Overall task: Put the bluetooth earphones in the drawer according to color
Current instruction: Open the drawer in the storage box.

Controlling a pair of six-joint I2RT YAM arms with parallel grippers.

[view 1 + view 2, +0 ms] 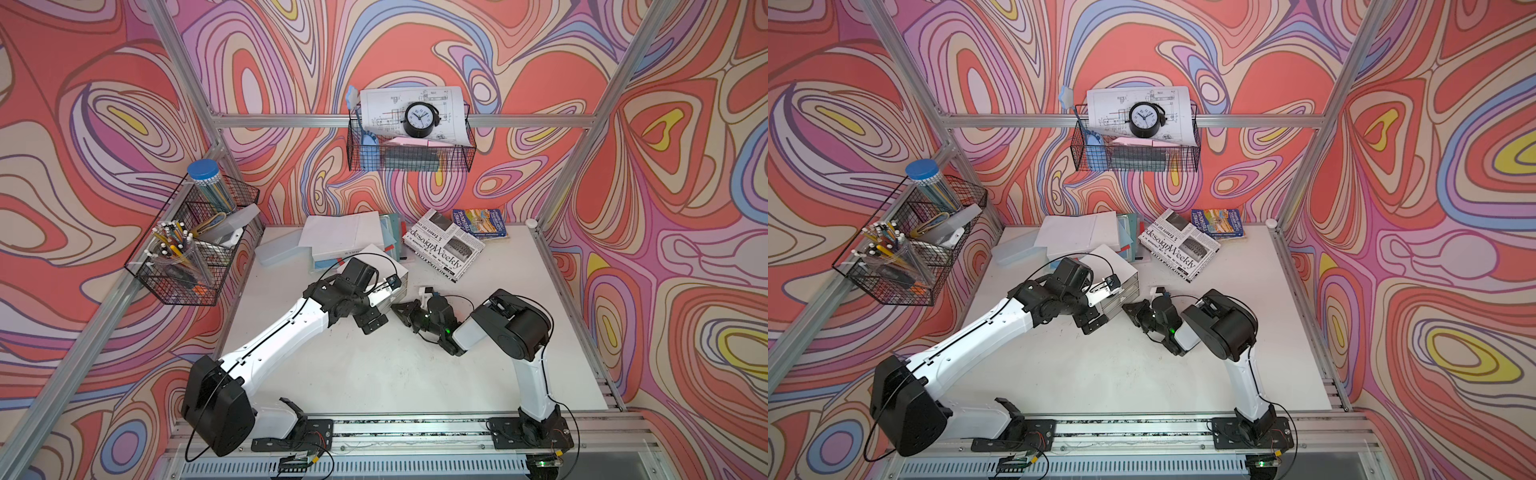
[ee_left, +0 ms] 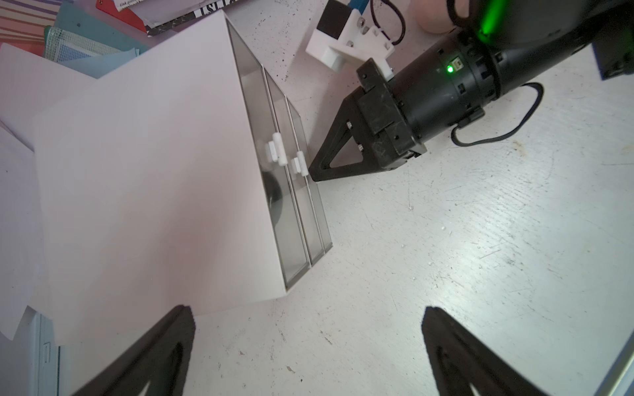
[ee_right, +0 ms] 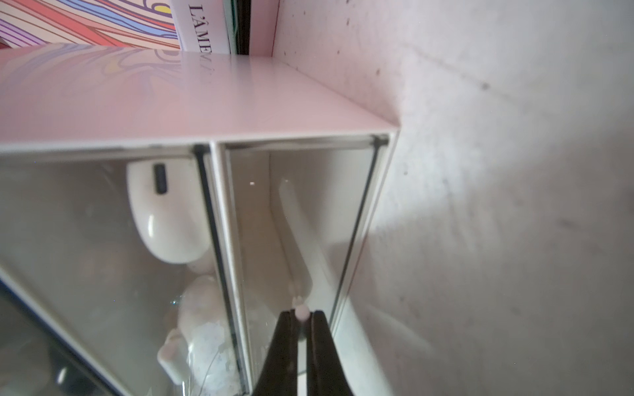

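The drawer (image 2: 284, 192) unit is a small white box (image 1: 388, 272) (image 1: 1115, 266) with three clear fronts. My right gripper (image 3: 302, 313) (image 2: 313, 175) is shut on the small white handle of the lowest drawer, the one next to the tabletop. That drawer looks empty. A white computer mouse lies in the middle drawer. A dark round shape (image 2: 274, 195) shows behind the top front. A pale pink case (image 2: 433, 19) lies on the table behind my right wrist. My left gripper (image 2: 308, 346) (image 1: 374, 322) hangs open over bare table by the box's corner.
Books, folders and a newspaper-print magazine (image 1: 442, 247) are stacked behind the box. A wire basket of pens (image 1: 187, 253) hangs on the left frame. Another basket with a clock (image 1: 419, 120) hangs on the back rail. The two arms are close together by the box front.
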